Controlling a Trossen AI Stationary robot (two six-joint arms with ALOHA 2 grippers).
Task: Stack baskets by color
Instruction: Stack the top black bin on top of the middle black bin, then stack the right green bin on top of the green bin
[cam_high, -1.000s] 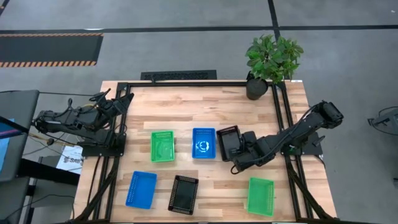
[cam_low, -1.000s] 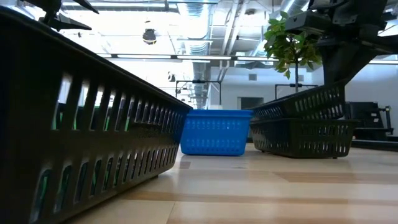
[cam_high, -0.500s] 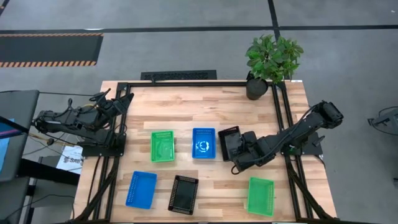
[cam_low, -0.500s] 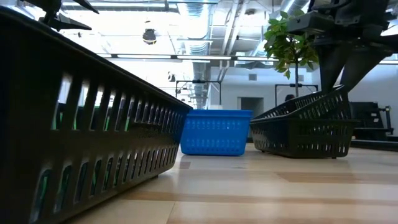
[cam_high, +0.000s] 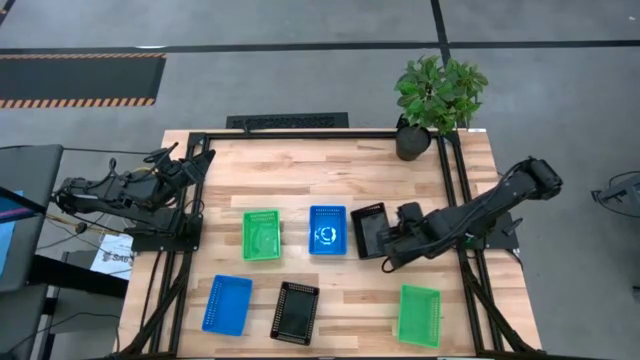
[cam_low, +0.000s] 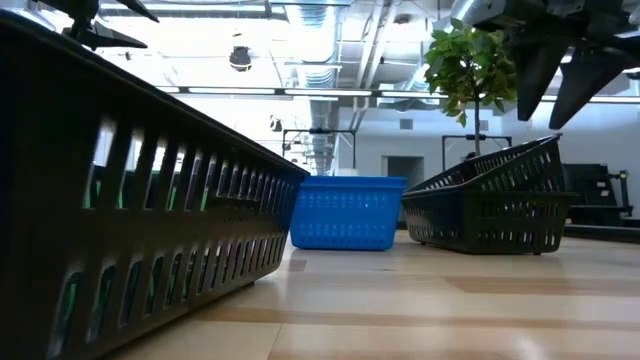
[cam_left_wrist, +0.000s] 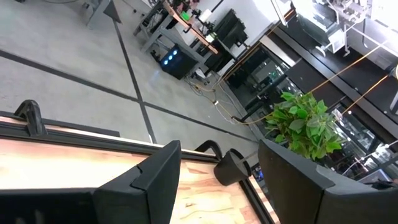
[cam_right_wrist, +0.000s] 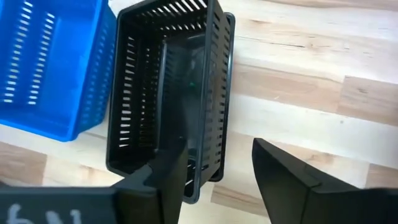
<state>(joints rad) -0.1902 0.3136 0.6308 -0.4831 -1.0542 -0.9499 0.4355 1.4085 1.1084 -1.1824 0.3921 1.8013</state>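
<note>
Two black baskets (cam_high: 367, 230) sit nested right of the table's middle. The upper one (cam_low: 495, 170) lies tilted inside the lower one (cam_low: 485, 220), its right end higher. My right gripper (cam_right_wrist: 217, 180) hovers open just above their right side and holds nothing; in the low view (cam_low: 562, 75) its fingers are clear of the rim. A blue basket (cam_high: 328, 230) and a green basket (cam_high: 262, 235) stand to the left of the stack. Another blue (cam_high: 227, 304), black (cam_high: 295, 312) and green basket (cam_high: 419, 316) lie along the near edge. My left gripper (cam_left_wrist: 217, 186) waits open at the table's left edge.
A potted plant (cam_high: 438, 95) stands at the far right corner. Black frame rails (cam_high: 450, 180) run along the table's sides and far edge. Bare wood lies between the two rows of baskets and across the far part of the table.
My right gripper has opened and let go of the upper black basket. That basket has sunk deeper into the lower one and stays tilted. The gripper has then risen and drawn back toward the table's right edge.
</note>
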